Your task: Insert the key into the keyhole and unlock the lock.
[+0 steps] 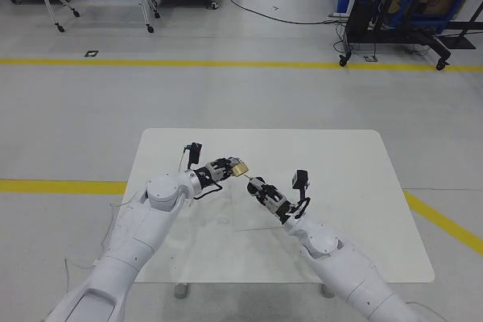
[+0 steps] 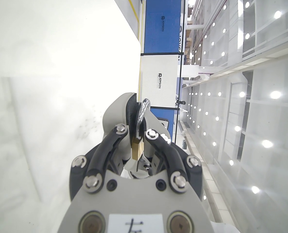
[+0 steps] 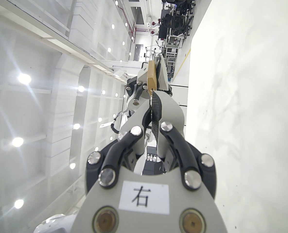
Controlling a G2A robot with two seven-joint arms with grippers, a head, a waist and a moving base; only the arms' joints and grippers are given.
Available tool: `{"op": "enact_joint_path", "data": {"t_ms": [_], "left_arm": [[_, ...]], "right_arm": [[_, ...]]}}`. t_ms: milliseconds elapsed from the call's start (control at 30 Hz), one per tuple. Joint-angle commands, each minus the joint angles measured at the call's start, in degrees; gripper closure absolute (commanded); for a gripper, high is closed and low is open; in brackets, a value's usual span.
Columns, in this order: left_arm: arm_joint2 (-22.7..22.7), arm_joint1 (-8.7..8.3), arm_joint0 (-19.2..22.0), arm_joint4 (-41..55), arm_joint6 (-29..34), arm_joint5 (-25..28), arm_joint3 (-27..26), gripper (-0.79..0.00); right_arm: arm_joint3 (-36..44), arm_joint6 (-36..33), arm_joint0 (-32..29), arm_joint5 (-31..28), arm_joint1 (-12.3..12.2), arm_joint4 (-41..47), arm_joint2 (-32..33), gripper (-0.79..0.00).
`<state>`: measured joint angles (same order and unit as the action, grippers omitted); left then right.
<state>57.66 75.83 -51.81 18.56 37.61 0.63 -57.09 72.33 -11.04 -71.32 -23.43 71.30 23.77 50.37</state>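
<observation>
Desk: Right gripper [image 3: 152, 95] up front — what are its fingers doing?
Photographer: Pressed together on the key [image 3: 150, 101], a thin silver blade whose tip reaches the lock [image 3: 151, 75] just beyond the fingertips; inserted or not, I cannot tell.
Desk: And the left gripper [image 2: 140, 105]?
Photographer: Fingers clamped on the silver shackle [image 2: 144, 107] at their tips, the brass body [image 2: 137, 150] showing through the gap between them, over the table [image 1: 346, 161].
</observation>
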Motion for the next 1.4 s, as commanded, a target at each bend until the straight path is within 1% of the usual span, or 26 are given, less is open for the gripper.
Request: {"op": "enact_joint_path", "data": {"t_ms": [0,300,633,1000,1367], "left_arm": [[0.2,0.06,0.0,0.4,-0.4,-0.8,0.1,0.000],[0.2,0.29,0.0,0.3,-0.4,-1.6,0.2,0.000],[0.1,0.48,0.0,-0.2,0.1,-1.7,0.2,0.000],[0.8,0.54,0.1,-0.3,0.4,-1.8,0.6,0.000],[0.8,0.77,0.6,-0.6,0.9,-1.8,1.6,0.000]], "right_arm": [[0.5,1.9,-0.2,0.6,0.1,-2.3,-0.1,0.000],[2.1,7.8,-0.7,2.5,1.1,-9.2,-0.7,0.000],[2.4,9.5,-1.1,4.2,2.0,-11.7,-0.4,0.000],[2.9,11.2,-2.1,4.7,2.6,-13.0,1.3,0.000],[2.3,11.1,-1.8,6.1,3.7,-14.1,1.0,0.000]]}}
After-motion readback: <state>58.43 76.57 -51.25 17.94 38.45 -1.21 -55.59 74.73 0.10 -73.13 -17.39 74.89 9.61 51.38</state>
